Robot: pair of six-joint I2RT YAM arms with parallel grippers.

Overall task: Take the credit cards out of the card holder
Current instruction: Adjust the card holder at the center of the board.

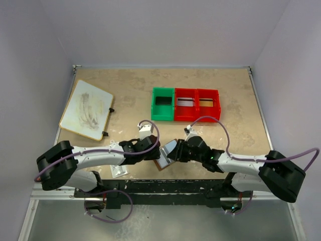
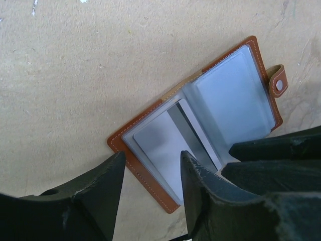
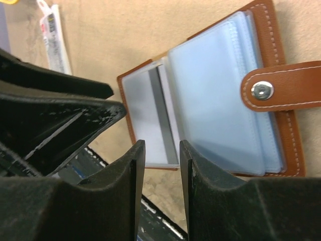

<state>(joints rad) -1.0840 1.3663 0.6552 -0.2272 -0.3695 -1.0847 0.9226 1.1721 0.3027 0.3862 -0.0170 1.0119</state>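
On the beige counter the card holder lies open, a silvery card sleeved inside. The left jaws gape over it; the right jaws grip nothing. An unbraced tug could drag the holder along.

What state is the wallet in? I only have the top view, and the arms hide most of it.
Observer: The left wrist view shows the wallet lying open on the table, inside facing up.
Operator: Is a card in it?
Observer: Yes. A grey card with a dark stripe sits in the half nearest the left fingers.
Operator: Is either arm pinching that card?
Observer: No. In both wrist views the fingers stand apart. The right fingers hover at the wallet's edge, with no card between them.
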